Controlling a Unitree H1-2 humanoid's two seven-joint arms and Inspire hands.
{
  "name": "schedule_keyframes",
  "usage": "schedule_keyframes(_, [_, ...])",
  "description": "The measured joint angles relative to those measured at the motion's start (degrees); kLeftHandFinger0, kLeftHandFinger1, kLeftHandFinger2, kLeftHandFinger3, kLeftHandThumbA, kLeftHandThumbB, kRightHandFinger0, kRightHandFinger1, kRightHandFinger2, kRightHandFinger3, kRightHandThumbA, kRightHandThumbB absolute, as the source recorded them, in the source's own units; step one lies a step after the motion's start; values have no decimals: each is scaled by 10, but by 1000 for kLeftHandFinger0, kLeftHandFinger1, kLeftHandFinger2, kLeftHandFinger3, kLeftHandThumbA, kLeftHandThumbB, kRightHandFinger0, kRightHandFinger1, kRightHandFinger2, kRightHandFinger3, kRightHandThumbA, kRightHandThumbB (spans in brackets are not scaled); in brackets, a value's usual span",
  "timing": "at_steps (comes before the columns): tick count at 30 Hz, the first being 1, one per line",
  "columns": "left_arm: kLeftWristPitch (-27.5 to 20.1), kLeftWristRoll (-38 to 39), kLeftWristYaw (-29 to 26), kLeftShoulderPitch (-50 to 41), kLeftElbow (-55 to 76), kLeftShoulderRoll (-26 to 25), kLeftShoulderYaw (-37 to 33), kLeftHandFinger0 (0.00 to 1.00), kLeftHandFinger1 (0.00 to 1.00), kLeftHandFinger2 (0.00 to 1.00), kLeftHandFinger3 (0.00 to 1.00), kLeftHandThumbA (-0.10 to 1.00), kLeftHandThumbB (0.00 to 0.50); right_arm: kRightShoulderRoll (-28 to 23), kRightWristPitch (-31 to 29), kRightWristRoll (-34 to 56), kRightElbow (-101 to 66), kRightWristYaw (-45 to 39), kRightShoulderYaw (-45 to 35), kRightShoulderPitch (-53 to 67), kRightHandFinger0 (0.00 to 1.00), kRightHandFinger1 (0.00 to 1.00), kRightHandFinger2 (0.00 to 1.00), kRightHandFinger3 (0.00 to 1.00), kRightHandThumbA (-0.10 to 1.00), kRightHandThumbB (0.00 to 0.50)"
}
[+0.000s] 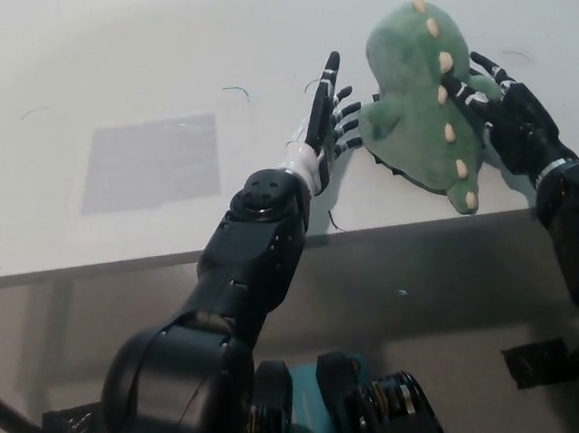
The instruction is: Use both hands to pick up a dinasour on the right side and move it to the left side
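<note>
**Both hands closing on the dinosaur, lift not yet begun**

Head view: the green plush dinosaur [416,101] lay on the right part of the white table [107,60], near its front edge, its row of pale spikes facing the right hand. The right hand [508,119], black, was pressed against the spiked side with its fingers [486,66] spread apart and laid on the plush; it was touching but not clamped, so it held nothing. The left hand [327,123] stood edge-up just beside the toy's other side, fingers apart and extended, with a narrow gap, or at most the lightest contact, at the dinosaur's stubby limb; which of the two could not be made out.

The step in hand looked like the squeeze before the pickup. The next move would call for the left hand to press in until the soft body was pinched between both palms, then a joint lift and a carry toward the grey rectangular patch [148,160] on the left side.

No container was visible anywhere on the table.
</note>
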State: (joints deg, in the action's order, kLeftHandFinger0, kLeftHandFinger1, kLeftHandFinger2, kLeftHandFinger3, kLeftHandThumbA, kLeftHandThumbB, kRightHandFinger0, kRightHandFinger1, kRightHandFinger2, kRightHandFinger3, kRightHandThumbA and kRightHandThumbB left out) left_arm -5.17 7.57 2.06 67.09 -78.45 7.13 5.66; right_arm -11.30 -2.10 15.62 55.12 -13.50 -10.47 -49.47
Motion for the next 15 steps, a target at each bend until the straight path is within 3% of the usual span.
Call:
schedule_keyframes(4, [3,-1,-10,11,-3,5,0,1000,1000,1000,1000,1000,398,10,0,0,-2,11,-3,-1,1000,1000,1000,1000,1000,309])
schedule_keyframes(10, [8,-1,-30,24,-10,17,4,1000,1000,1000,1000,1000,405,18,-1,-3,-12,33,-2,-2,1000,1000,1000,1000,1000,294])
schedule_keyframes(12, [9,-1,-35,26,-13,20,4,1000,1000,1000,1000,1000,430,17,-2,-8,-14,38,3,-3,1000,1000,1000,1000,1000,327])
schedule_keyframes(13, [9,-1,-37,26,-13,22,3,1000,1000,1000,1000,1000,416,16,-4,-12,-14,40,9,-3,1000,1000,1000,1000,1000,355])
schedule_keyframes(15, [10,-3,-40,26,-15,26,0,1000,1000,1000,1000,1000,398,15,-10,-21,-14,46,19,-3,1000,1000,1000,1000,1000,362])
